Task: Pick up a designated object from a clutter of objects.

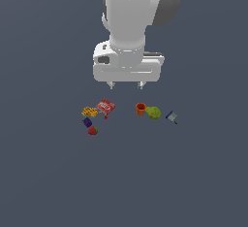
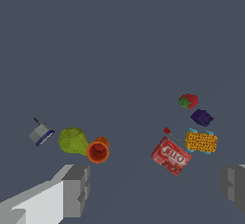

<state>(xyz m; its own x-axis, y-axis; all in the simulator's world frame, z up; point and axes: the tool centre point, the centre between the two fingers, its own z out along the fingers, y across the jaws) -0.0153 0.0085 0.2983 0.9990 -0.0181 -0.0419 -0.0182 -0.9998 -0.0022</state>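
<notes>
1. Orange cup [image 1: 140, 108] sits on the grey floor [image 1: 58, 182] just right of centre in the exterior view, touching the green fruit [image 1: 154, 113] on its right.
2. Gripper [image 1: 127, 84] hangs above the toys with its jaws spread wide and nothing between them.
3. Red box [image 1: 105, 106], yellow block [image 1: 89, 111], purple piece [image 1: 87, 122] and strawberry [image 1: 92, 130] cluster apart, left of centre; a grey tool [image 1: 171, 117] lies furthest right.
4. Nothing is grasped yet, so I judge the descent, the closing on the cup and the lift all remain.

Smooth white arm casing with a dark grey rounded joint; a broad white gripper [image 1: 127, 84] body, above two short, seemingly grey fingers [image 2: 76, 189]
</notes>
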